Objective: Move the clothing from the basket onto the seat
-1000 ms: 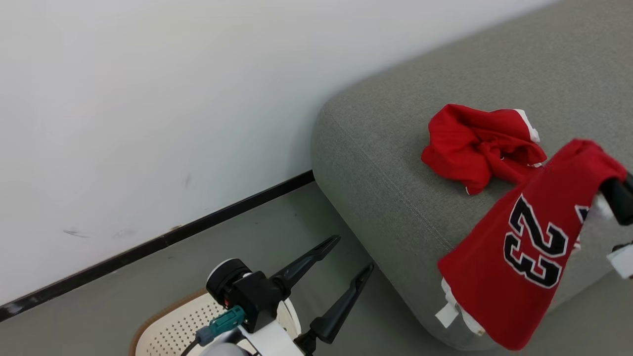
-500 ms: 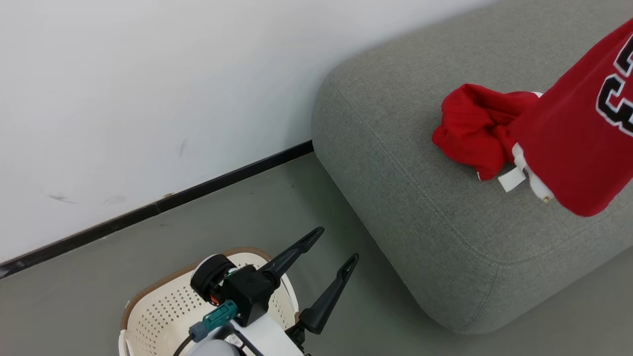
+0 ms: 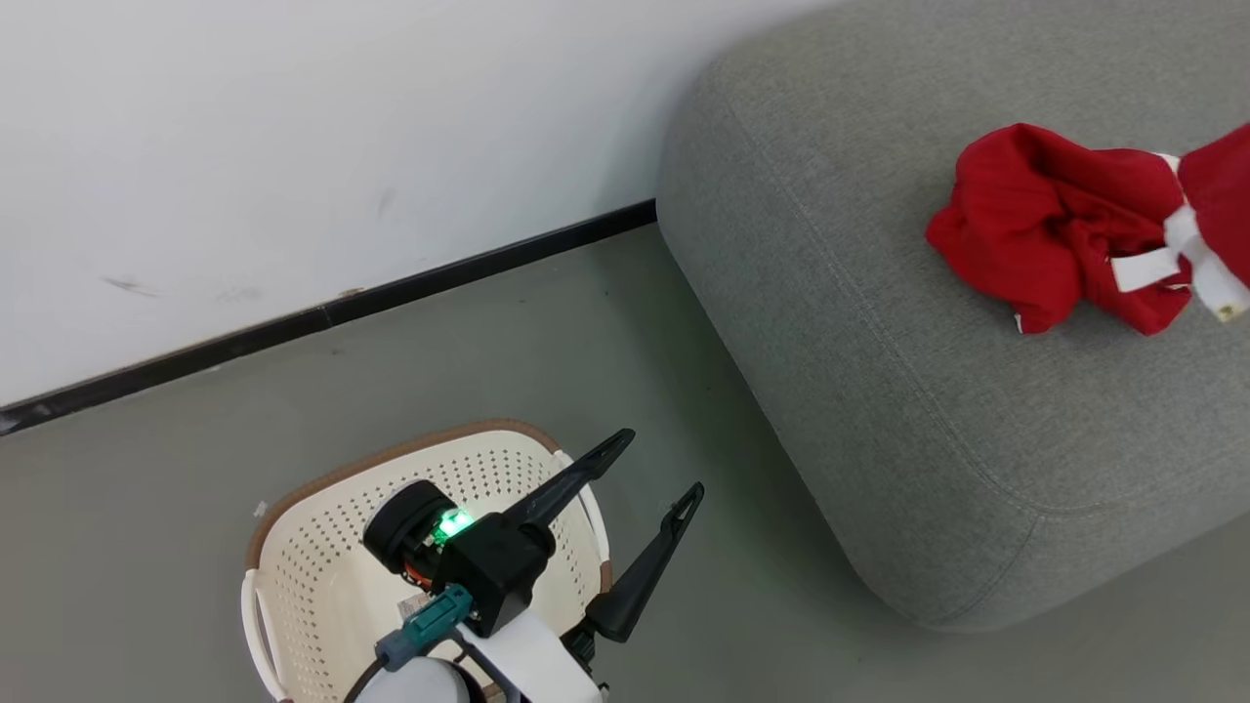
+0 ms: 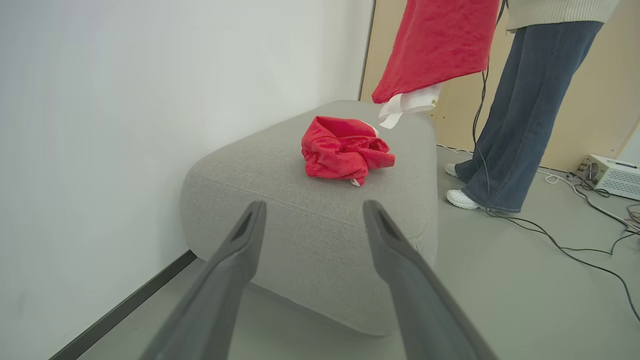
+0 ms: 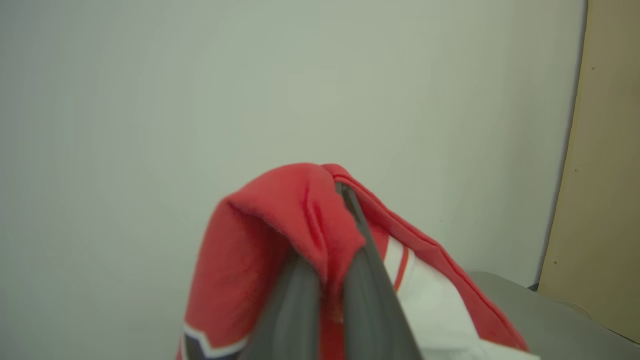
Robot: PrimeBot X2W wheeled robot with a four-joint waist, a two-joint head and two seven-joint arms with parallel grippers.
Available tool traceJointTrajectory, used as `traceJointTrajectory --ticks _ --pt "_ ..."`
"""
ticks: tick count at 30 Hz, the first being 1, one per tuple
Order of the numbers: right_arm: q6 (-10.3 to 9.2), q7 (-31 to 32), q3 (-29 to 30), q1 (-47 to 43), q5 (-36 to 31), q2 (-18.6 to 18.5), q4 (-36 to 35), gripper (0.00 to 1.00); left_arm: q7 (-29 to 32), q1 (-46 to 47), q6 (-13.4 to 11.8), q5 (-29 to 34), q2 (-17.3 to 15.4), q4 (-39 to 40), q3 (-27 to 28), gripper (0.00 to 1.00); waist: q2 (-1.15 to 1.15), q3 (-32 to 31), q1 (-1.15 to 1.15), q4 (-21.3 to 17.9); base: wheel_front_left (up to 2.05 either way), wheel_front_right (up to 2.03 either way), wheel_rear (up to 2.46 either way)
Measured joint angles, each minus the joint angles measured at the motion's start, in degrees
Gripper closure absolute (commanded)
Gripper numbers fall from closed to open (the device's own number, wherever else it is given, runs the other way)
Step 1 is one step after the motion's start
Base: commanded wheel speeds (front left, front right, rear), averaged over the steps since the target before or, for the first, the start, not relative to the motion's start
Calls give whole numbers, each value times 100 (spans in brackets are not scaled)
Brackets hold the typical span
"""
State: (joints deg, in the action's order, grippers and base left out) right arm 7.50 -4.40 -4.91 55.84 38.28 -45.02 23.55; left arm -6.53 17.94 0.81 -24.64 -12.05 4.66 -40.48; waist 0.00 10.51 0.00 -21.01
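Observation:
A crumpled red garment (image 3: 1035,225) with white trim lies on top of the grey seat (image 3: 879,410); it also lies there in the left wrist view (image 4: 342,147). The red jersey (image 4: 440,40) hangs in the air above the seat, its white-tagged hem (image 3: 1211,195) at the head view's right edge. My right gripper (image 5: 327,250) is shut on a fold of the jersey (image 5: 280,220). On the floor at lower left stands the cream basket (image 3: 293,566). My left gripper (image 3: 662,469) hovers open over its right rim, and nothing is between the fingers (image 4: 235,260).
A person in blue jeans (image 4: 520,100) and white shoes stands beside the seat's far end. Black cables (image 4: 565,240) trail over the grey floor toward a white box (image 4: 612,175). A white wall with a black skirting strip (image 3: 322,317) runs behind basket and seat.
The head camera has shifted, bringing more of the basket into view. The jersey has been carried up and over the seat in the right gripper. The left gripper stays open by the basket.

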Motion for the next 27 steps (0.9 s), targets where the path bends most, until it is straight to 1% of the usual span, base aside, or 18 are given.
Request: traceJointTrajectory --ticks 9,13,14,17,20,27 --pt "0 57 15 352 -617 -75 549 100 80 221 -42 205 -47 82 3 0 0 439 0 264 0 0 0" --pt "0 -24 113 431 -809 -169 751 100 123 302 -41 241 -55 93 -20 0 0 584 0 345 0 0 0" --pt "0 -102 199 458 -946 -248 879 100 163 362 -40 275 -57 113 -40 0 0 680 0 397 0 0 0" --pt "0 -227 312 463 -1051 -257 1104 100 180 460 -40 311 -57 151 -43 0 0 822 0 472 0 0 0" --pt "0 -307 324 442 -1136 -127 1327 100 208 543 -32 318 -55 167 -46 0 0 963 0 542 0 0 0" --pt "0 -477 277 13 -1400 402 1983 100 275 742 -4 365 -53 177 -91 0 0 1281 0 691 0 0 0"
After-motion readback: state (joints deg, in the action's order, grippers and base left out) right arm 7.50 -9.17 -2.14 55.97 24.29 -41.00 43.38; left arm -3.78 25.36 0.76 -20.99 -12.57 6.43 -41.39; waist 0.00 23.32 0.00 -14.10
